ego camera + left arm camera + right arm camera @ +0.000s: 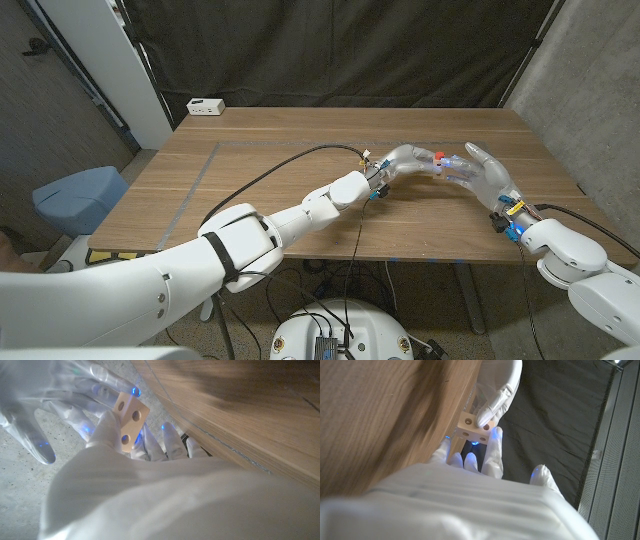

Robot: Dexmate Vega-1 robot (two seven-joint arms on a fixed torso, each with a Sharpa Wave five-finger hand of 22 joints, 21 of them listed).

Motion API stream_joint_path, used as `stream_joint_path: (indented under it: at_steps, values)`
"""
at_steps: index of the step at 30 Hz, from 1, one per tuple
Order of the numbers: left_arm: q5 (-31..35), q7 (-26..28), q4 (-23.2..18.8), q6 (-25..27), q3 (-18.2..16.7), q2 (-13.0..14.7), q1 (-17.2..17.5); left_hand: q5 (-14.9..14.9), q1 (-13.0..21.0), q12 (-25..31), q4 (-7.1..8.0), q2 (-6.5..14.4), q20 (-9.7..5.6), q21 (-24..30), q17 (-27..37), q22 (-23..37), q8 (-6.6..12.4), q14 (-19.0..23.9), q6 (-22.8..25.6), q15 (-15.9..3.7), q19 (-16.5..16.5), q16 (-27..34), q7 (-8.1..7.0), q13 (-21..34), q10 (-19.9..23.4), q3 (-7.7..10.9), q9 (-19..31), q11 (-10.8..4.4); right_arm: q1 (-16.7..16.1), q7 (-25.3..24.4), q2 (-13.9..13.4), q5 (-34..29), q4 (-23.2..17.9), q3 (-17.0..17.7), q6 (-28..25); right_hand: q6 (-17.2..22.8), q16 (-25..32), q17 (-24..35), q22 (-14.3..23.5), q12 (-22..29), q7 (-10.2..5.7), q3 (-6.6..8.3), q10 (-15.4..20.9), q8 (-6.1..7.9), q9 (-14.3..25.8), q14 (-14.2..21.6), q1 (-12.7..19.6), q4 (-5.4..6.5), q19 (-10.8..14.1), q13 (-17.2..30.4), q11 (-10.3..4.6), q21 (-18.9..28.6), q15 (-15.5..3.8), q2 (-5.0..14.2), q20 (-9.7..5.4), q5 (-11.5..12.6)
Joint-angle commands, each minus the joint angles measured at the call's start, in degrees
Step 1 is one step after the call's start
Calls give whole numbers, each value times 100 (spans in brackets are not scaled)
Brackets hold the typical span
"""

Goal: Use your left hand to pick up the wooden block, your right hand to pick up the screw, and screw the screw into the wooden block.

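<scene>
Gripping the wooden block (130, 421) above the table (280, 150) at centre right of the head frame, the left hand (410, 161) turns its drilled face toward the right hand (488, 170), probably so that hand can turn the screw already in the block. Pale, flat-sided, with round holes, the block sits at upper left of the left wrist frame, between smooth translucent fingers (107, 427). Right hand's fingers reach to the block's edge (whether it holds the screw I cannot tell; a red speck (438, 158) between the hands may be it).
</scene>
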Motion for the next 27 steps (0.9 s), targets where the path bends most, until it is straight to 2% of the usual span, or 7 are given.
stream_joint_path:
  at_steps: [1,3,14,15,17,27]
  values:
    - [39,51,-16,-17,16,12,-8,32,31,280,302,33,-19,43,28,32,92,36,357,-422,56,9,-150,28,132,293,31,-113,-64,-141,124,-109,-38,47,61,37,48,16,12,12,19,27,69,3,20,44,6,-7,29,7,13,25,11,28,37,27]
    - [48,63,-46,-17,17,30,1,32,27,281,307,35,-16,42,31,32,91,37,357,-422,56,9,-152,28,129,290,31,-109,-68,-181,139,-133,-52,51,52,26,55,14,12,17,36,27,105,-10,21,72,9,-11,41,8,70,27,11,25,35,26]
    - [104,121,-250,24,0,150,57,31,17,288,317,40,-10,40,33,32,88,32,356,-422,56,-6,-166,32,119,288,32,-119,-2,-314,250,-237,-45,9,106,-82,71,8,12,3,50,28,139,-76,22,152,23,-23,129,10,121,51,20,16,21,24]
    - [110,118,-247,17,2,157,54,32,18,291,317,41,-9,39,33,32,88,33,355,-421,54,-6,-164,32,125,288,33,-115,10,-332,257,-248,-46,-2,102,-157,63,6,11,-23,41,31,101,-110,23,158,30,-28,130,11,218,44,22,15,18,22]
    - [127,130,-268,12,2,178,58,32,17,285,320,44,-11,39,35,32,88,33,357,-422,54,-8,-166,30,109,288,33,-123,35,-329,262,-249,-35,-21,107,-260,58,6,11,-37,37,31,86,-148,24,165,33,-32,141,12,282,42,31,11,19,21]
    - [180,133,-743,154,-41,423,200,31,21,290,316,42,-7,37,37,32,77,31,330,-422,52,-17,-172,27,110,286,34,-119,80,-419,270,-325,-73,-83,96,-443,41,4,11,-73,-27,30,16,-199,26,161,46,-45,185,15,288,47,40,-2,-6,19]
